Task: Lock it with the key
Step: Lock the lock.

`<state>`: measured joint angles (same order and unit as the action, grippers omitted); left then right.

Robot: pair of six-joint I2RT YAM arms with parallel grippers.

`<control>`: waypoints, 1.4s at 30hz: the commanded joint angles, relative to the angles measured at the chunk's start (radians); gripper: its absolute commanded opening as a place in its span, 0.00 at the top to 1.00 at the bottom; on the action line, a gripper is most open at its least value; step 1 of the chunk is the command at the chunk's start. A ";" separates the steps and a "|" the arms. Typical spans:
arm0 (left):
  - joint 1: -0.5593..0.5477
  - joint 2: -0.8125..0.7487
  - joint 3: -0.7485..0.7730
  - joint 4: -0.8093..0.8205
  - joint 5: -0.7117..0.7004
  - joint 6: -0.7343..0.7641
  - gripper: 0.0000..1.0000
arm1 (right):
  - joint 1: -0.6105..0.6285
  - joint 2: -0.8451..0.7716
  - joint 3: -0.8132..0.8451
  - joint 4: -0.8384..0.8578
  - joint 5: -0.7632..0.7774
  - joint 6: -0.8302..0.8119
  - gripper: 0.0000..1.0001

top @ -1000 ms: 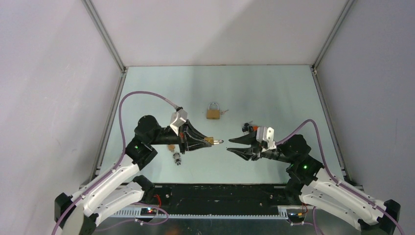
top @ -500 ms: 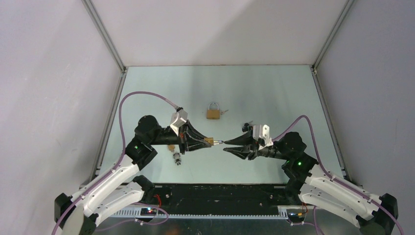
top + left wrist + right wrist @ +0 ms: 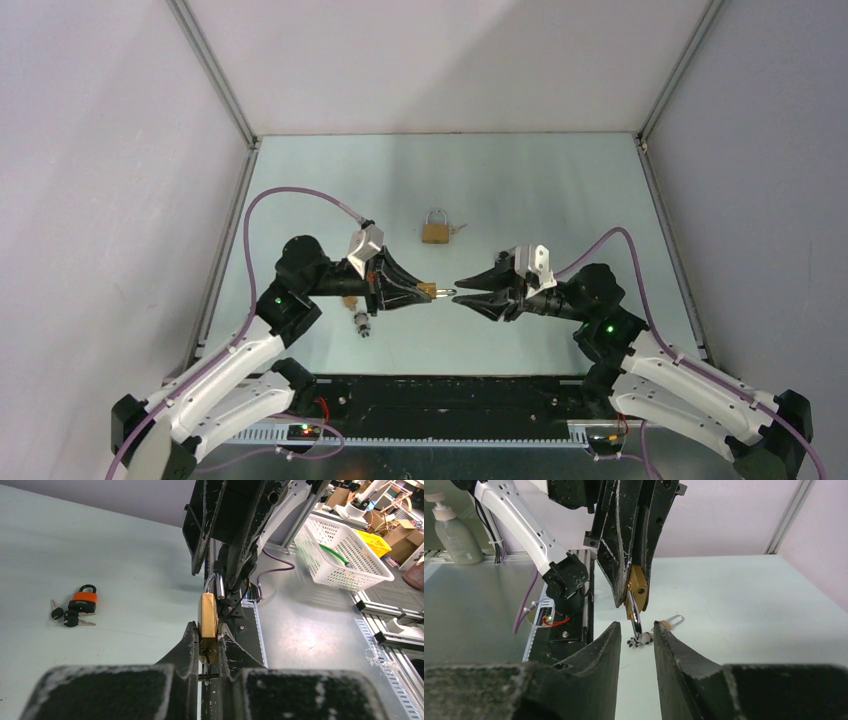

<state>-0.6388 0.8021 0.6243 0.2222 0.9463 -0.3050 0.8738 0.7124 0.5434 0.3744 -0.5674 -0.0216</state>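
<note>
My left gripper (image 3: pixel 418 290) is shut on a brass padlock (image 3: pixel 207 615), held edge-on above the table. The padlock's silver shackle (image 3: pixel 218 582) points toward my right arm. A key (image 3: pixel 206 664) sits in the keyhole at the padlock's base, between my left fingers. My right gripper (image 3: pixel 462 293) is open. Its fingertips reach the end of the shackle (image 3: pixel 635 614), one on each side, without closing on it. The padlock body also shows in the right wrist view (image 3: pixel 638 587), clamped in the left fingers.
A second brass padlock (image 3: pixel 434 230) with a key lies at the table's back middle. A small padlock with a panda charm (image 3: pixel 360 322) lies under the left arm. An orange padlock with keys (image 3: pixel 83 600) lies near the right arm.
My right gripper has moved left toward the held padlock, and its open fingertips now meet the shackle. The left gripper has stayed put with the padlock.
</note>
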 commanded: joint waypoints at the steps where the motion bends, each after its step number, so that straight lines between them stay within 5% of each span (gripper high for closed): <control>1: -0.001 -0.024 0.029 0.031 0.012 0.020 1.00 | 0.003 0.009 0.048 0.039 0.001 0.017 0.70; 11: -0.001 -0.034 0.027 0.031 0.016 0.033 1.00 | 0.004 0.041 0.069 0.015 -0.025 0.041 0.85; 14: -0.004 -0.044 0.018 0.032 0.029 0.066 1.00 | 0.004 0.069 0.102 -0.021 -0.023 0.058 1.00; 42: -0.046 0.000 0.036 0.032 -0.014 0.199 1.00 | 0.124 0.253 0.168 0.019 -0.035 0.081 1.00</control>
<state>-0.6369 0.7284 0.6189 0.1776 0.9463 -0.1444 0.9176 0.8845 0.6682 0.2977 -0.5896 0.0700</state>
